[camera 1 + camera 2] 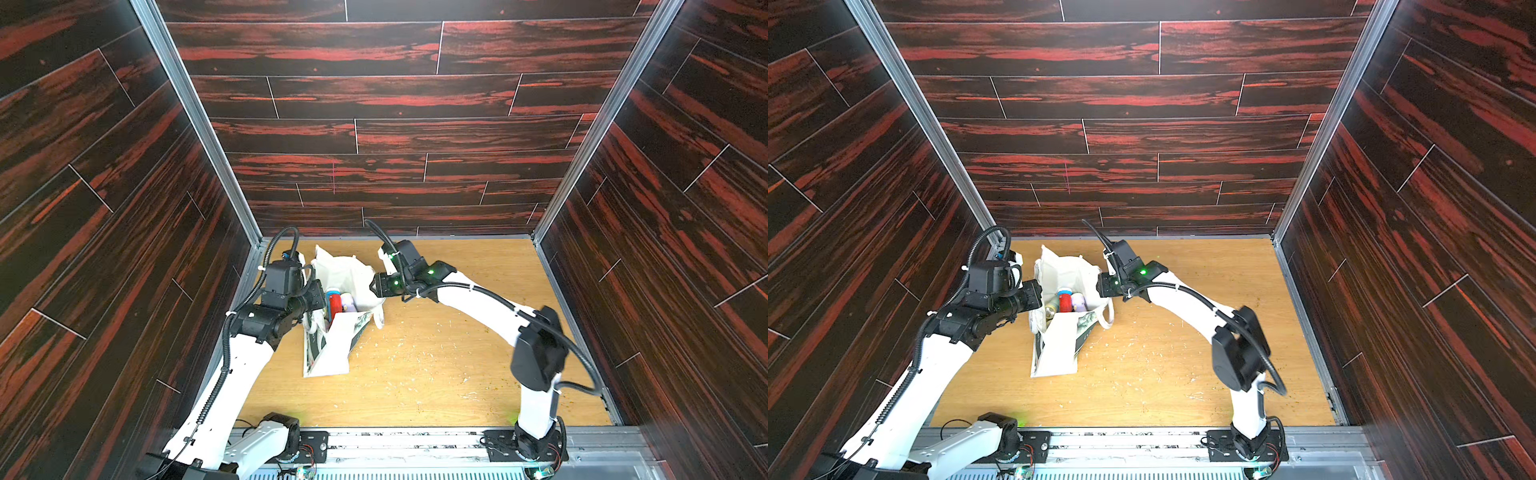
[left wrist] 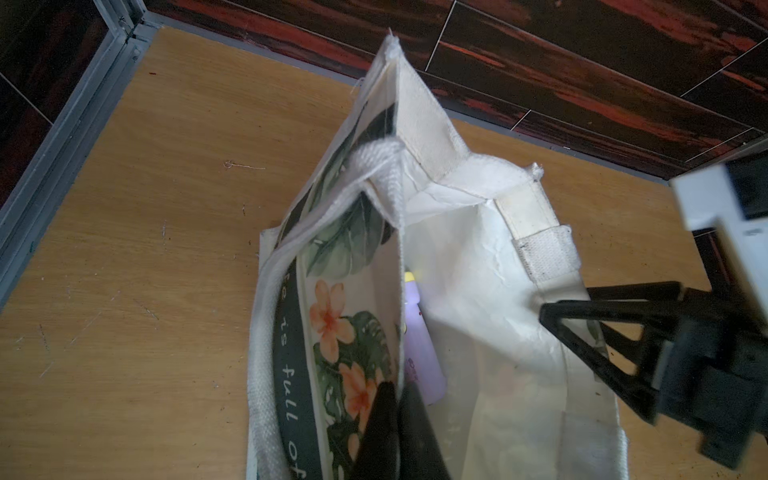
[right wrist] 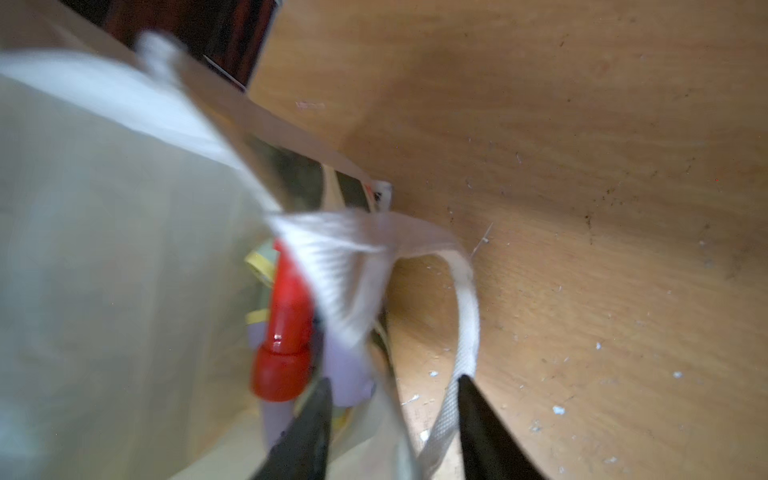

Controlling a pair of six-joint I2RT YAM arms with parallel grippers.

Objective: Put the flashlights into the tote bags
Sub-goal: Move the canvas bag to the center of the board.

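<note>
Left claw (image 2: 399,395): pressed together on the rim of the tote bag (image 1: 345,270), on its printed side; you are holding that wall up.
Right claw (image 3: 395,380): the wrist view, though blurred, shows its fingers apart. They straddle the opposite rim, with the handle strap (image 3: 465,316) against the outer finger. I see nothing pinched.
Flashlights: those you can see are inside the bag, namely a red flashlight (image 3: 286,345), a lilac flashlight (image 3: 345,374) and a cream flashlight (image 1: 1052,309). No others show on the table (image 1: 436,374) in either top view. How many lie deeper in the bag cannot be told.
Risk, wrong catch: if you close the right claw here, it may take only the loose strap and not the rim. The mouth would then sag instead of opening.
Risk, jam: little here; the inner finger is up at the rim, clear of the lilac flashlight lower in the bag, so closing should not trap it against the cloth.
Risk, tipping: the bag looks soft and loaded. Pulling the two rims apart or upward unevenly could roll it over and spill the flashlights.
Risk, slip: the left claw's grip is on thin cloth at the edge, and a sharp tug from the other side may pull the cloth free.
</note>
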